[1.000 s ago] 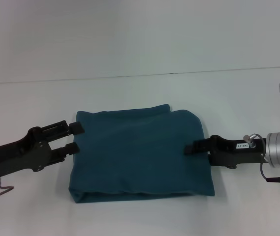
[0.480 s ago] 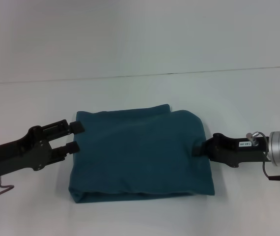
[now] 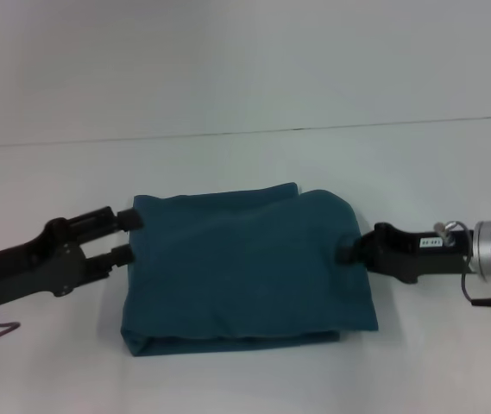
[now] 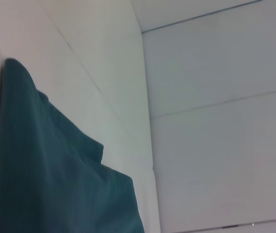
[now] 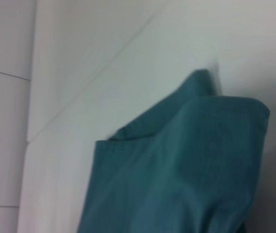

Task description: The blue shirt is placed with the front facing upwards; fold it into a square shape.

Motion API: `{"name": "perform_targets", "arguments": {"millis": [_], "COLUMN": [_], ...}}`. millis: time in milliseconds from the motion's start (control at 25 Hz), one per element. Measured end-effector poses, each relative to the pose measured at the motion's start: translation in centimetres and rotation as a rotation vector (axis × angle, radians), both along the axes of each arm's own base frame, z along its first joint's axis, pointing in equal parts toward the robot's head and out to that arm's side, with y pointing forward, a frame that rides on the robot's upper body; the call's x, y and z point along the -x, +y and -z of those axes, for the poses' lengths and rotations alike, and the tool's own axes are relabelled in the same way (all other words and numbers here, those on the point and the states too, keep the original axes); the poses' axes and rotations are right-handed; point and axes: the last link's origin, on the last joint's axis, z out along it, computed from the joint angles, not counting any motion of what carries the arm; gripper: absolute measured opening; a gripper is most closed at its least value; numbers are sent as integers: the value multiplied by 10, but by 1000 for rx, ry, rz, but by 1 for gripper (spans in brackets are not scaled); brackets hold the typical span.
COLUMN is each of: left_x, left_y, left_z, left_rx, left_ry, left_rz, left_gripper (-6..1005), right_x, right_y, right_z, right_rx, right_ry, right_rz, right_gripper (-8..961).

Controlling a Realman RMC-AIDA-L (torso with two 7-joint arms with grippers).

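On the white desk (image 3: 245, 103) the blue shirt (image 3: 241, 272) lay folded into a rough square at the middle, its lettering and collar hidden inside the folds. Neither wrist view showed its own arm's fingers, only teal cloth against the pale surface. From the head view, the left gripper (image 3: 128, 236) sat at the shirt's left edge with its two fingers apart, tips held above the cloth. The right gripper (image 3: 346, 252) met the shirt's right edge, its fingers closed on the cloth. Compared with a second earlier, the right gripper had closed on the cloth's edge, and the left had slid slightly away.
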Motion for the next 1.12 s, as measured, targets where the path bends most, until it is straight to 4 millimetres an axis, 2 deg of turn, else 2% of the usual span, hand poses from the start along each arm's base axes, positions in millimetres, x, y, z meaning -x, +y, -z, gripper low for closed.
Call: {"name": "perform_targets", "arguments": {"millis": [440,640,920,1120], "left_x": [11,11,13,13], "left_y": [-2,-2,-2,-2], "left_z": [-11,-12,-14,-14], "left_rx": [-61,-73,-83,-84], "left_ry": [-19,-23,-26,-26], "left_rz": [-40,-39,-44,-46], "left_gripper": [730,729,729,729], "right_x": [26,17,8,1], "right_y": [23,28,16,15], "right_z": [-15,-22,-11,-12], "right_rx": [-15,-39,28,30], "right_ry": [-54,-106,-113,-138], "right_rz": [-148,-129,-99,-73], "right_gripper": [45,47,51,54]}}
